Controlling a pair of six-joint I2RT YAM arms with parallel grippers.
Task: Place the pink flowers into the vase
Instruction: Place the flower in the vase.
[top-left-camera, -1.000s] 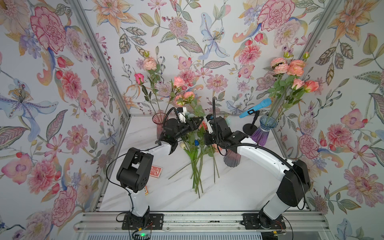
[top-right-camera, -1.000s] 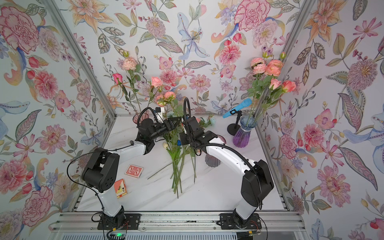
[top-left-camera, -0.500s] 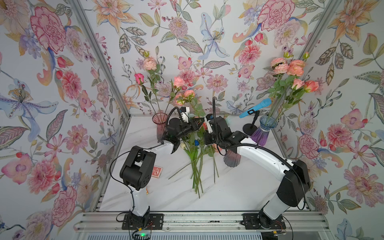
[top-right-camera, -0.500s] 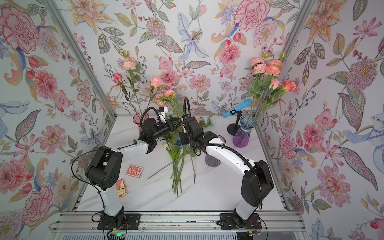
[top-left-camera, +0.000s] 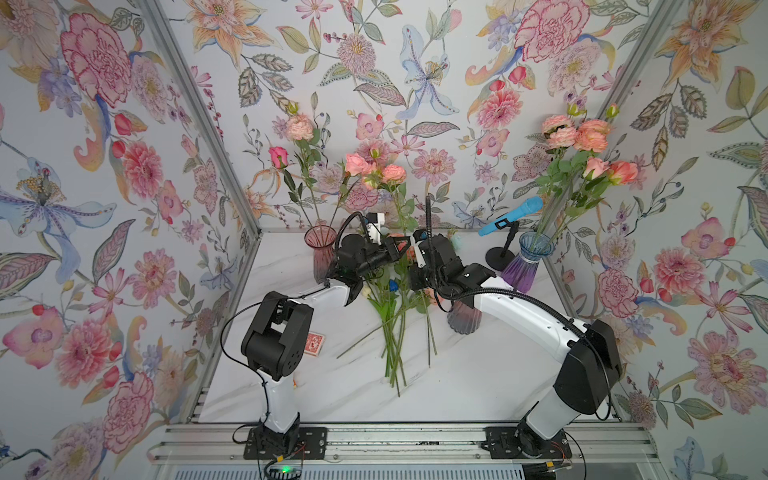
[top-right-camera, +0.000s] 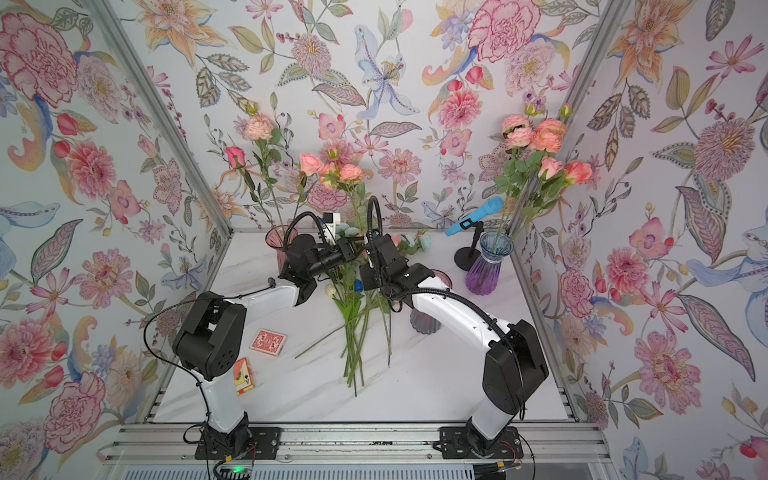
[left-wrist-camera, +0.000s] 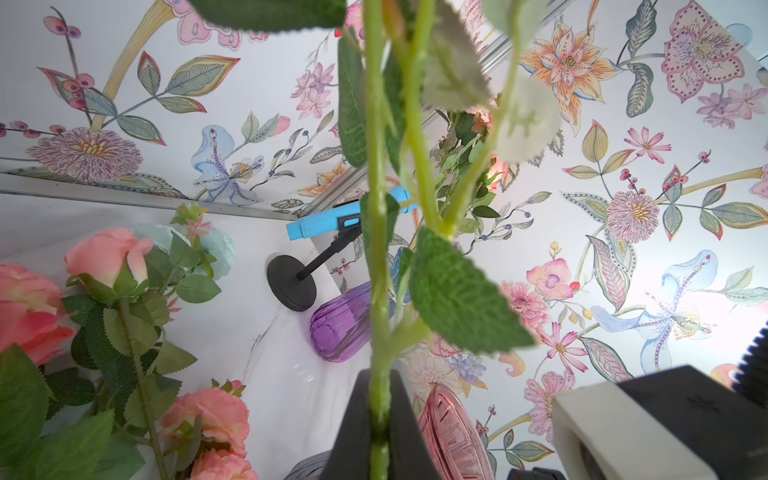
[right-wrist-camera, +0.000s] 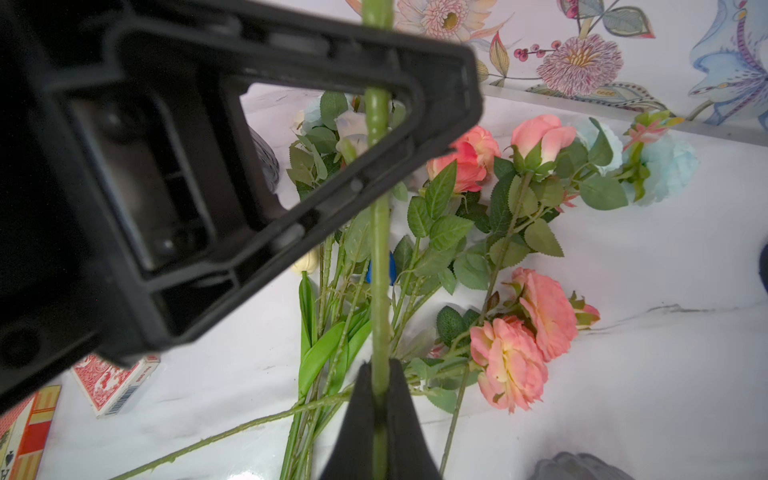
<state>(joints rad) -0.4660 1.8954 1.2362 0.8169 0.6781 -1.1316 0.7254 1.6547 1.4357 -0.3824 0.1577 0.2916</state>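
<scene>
Green stem (left-wrist-camera: 376, 249) of one pink flower (top-left-camera: 393, 173) is now clenched by the left gripper (left-wrist-camera: 380, 399), which just closed. The right gripper (right-wrist-camera: 380, 388) grasps it too; handover looks ready.

The flowers (right-wrist-camera: 509, 361) are pink and salmon with green stems; the blooms (right-wrist-camera: 669, 166) beside them are pale blue. The worktop (top-left-camera: 478, 382) is white, veined grey. The eleven-o'clock vase (top-left-camera: 319, 249) is pink, the two-o'clock vase (top-left-camera: 521, 272) purple with a blue neck, the middle vase (top-left-camera: 463, 323) smoky grey. The microphone (top-left-camera: 513, 214) is blue.
</scene>
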